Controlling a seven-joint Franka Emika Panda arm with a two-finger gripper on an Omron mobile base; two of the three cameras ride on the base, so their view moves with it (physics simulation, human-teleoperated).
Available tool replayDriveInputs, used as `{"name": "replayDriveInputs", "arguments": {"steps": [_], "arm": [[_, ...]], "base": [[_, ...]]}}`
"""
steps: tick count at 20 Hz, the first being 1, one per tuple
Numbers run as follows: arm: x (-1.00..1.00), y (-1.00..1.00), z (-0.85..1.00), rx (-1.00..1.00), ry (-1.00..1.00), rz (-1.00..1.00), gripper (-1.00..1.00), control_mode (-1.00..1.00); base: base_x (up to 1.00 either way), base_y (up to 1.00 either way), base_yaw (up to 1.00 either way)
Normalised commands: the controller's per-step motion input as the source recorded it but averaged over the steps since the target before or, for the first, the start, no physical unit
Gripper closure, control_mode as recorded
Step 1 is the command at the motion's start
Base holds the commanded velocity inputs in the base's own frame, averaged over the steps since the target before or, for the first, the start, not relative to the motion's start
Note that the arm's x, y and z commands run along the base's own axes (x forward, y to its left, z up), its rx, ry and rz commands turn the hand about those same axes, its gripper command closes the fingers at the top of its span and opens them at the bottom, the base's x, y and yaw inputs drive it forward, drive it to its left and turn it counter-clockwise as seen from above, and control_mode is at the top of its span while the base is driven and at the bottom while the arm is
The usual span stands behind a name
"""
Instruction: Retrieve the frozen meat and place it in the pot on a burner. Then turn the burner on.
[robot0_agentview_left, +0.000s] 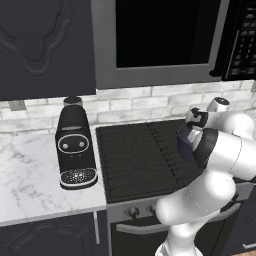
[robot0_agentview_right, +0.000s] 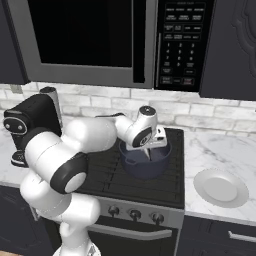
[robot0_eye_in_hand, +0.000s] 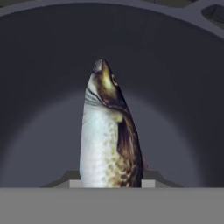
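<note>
Here the white marble-patterned table (robot0_agentview_left: 30, 175) runs on both sides of the black cast-iron grated gas cooktop (robot0_agentview_left: 135, 155), beneath a large dark-fronted microwave oven (robot0_agentview_right: 100, 40) and a pale brick wall. The white robot arm (robot0_agentview_right: 75, 150) with dark joints bends over the cooktop and reaches down into the wide, round, deep dark blue-grey pot (robot0_agentview_right: 142, 165), which stands on the burner (robot0_agentview_right: 170, 182) at the cooktop's right side. A tall black coffee machine (robot0_agentview_left: 75, 147) stands on the table just left of the cooktop, and a round white plate (robot0_agentview_right: 220, 187) lies on the table to the right of it. In the hand view the jaws (robot0_eye_in_hand: 111, 183) are closed on the frozen meat (robot0_eye_in_hand: 109, 131), a silvery-white and brown speckled fish, which points head first toward the pot's bottom and hangs inside the pot's walls; whether it touches the bottom cannot be told. Small round silver-grey knobs (robot0_agentview_right: 135, 215) sit along the stove's front edge.
</note>
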Motion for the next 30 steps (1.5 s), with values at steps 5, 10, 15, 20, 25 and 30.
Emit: {"name": "replayDriveInputs", "arguments": {"steps": [5, 10, 15, 20, 25, 30], "arm": [[0.00, 0.01, -0.07, 0.00, 0.00, 0.00, 1.00, -1.00], [0.00, 0.03, -0.03, 0.00, 0.00, 0.00, -1.00, -1.00], [0.00, 0.00, 0.00, 0.00, 0.00, 0.00, -1.00, -1.00], [0.00, 0.00, 0.00, 0.00, 0.00, 0.00, -1.00, -1.00], [-0.01, 0.00, 0.23, 0.01, 0.00, 0.00, -1.00, -1.00], [-0.14, 0.00, 0.36, 0.07, -0.02, 0.00, -1.00, -1.00]], "base": [[0.00, 0.00, 0.00], [0.00, 0.00, 0.00], [0.00, 0.00, 0.00], [0.00, 0.00, 0.00], [0.00, 0.00, 0.00], [0.00, 0.00, 0.00]]}}
